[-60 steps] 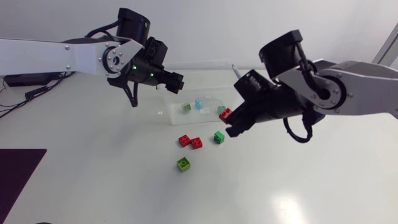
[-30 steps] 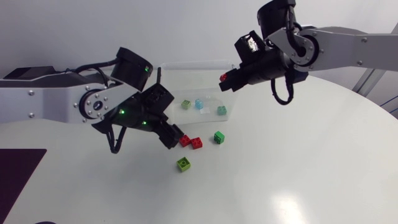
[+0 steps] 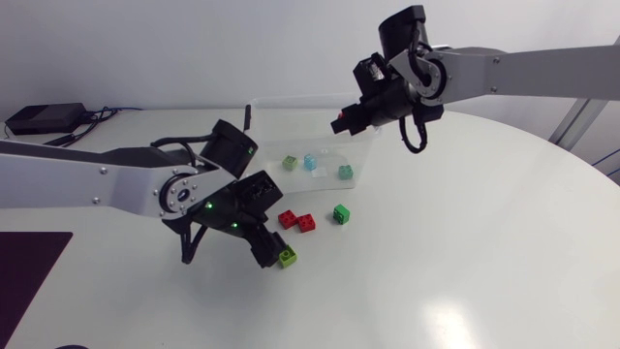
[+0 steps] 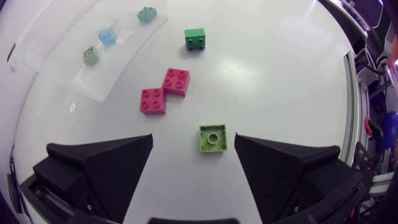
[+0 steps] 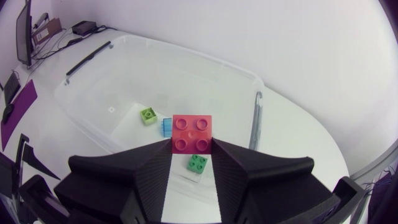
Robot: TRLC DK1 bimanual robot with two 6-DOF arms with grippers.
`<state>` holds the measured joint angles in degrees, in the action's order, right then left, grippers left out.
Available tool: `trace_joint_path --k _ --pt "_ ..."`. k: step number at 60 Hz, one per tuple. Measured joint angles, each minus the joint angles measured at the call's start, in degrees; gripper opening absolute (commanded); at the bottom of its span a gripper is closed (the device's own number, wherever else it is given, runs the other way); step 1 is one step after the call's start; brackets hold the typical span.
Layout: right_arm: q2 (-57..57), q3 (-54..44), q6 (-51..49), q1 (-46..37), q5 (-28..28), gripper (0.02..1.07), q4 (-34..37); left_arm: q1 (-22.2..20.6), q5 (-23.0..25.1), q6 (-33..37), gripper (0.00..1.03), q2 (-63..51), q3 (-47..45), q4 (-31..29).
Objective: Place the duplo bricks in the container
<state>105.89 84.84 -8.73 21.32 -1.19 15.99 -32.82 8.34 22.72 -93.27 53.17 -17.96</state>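
Since a second ago the left arm has swung down from beside the container to low over the counter (image 3: 465,262); the right arm has lifted away from the loose bricks and now hangs above the container's right end.

The counter is white and glossy, with soft patches of reflected light; a dark mat (image 3: 29,267) lies at its left edge.

The left tool (image 3: 271,250) (image 4: 193,142) stands wide, its fingers touching nothing; the lime brick (image 3: 287,257) (image 4: 213,137) lies on the counter just ahead of the gap, nearer one finger. The right tool (image 3: 347,122) (image 5: 191,147) is narrow, clamped from both sides on the red brick (image 3: 344,120) (image 5: 192,132), studs up in the right wrist view.

The container (image 3: 291,100) (image 4: 124,56) (image 5: 186,50) is a clear plastic tub; on its floor sit a light green brick (image 3: 290,164) (image 4: 91,56) (image 5: 148,115), a pale blue brick (image 3: 310,162) (image 4: 107,35) (image 5: 166,126) just beside it, and a teal brick (image 3: 345,172) (image 4: 147,12) (image 5: 198,163) a little apart.

In front of the container's near wall, the red pair (image 3: 296,221) (image 4: 165,91) lies corner to corner; the dark green brick (image 3: 341,213) (image 4: 195,39) sits near them, apart; all the loose bricks are well away from the counter's curved edge, with white surface stretching between.
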Motion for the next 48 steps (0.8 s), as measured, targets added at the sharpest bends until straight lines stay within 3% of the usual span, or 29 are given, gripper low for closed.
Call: trace_joint_path --k 2,6,7,20,24,37,40,48 --pt "0.46 0.07 0.07 -0.22 0.0 0.52 0.0 -0.28 0.0 0.04 0.91 -0.63 -0.07 0.04" --pt "0.85 0.07 0.57 -0.74 0.04 0.96 0.04 -0.7 0.0 0.09 0.91 -1.97 -0.07 0.33" --pt "0.85 0.07 0.7 -0.85 0.02 1.02 0.07 -0.76 0.02 0.13 0.91 -2.43 -0.07 0.48" --pt "-2.93 -1.36 1.09 -1.53 0.2 1.03 0.09 -2.27 0.0 1.42 0.9 -7.08 -0.04 0.94" --pt "-6.58 -3.43 1.09 -1.51 0.17 1.02 0.26 -2.58 0.0 1.81 0.85 -8.48 -0.04 0.98" --pt "-19.23 -15.52 1.92 -0.24 -0.81 1.02 0.09 -2.82 0.83 2.84 0.53 -11.04 0.24 1.88" --pt "-21.05 -19.39 1.95 0.57 -1.14 1.02 -0.5 -2.91 1.07 2.84 0.37 -11.32 0.42 2.23" --pt "-22.25 -27.1 2.14 2.6 -1.57 1.02 -2.23 -2.95 1.68 2.84 0.35 -11.98 0.74 3.58"
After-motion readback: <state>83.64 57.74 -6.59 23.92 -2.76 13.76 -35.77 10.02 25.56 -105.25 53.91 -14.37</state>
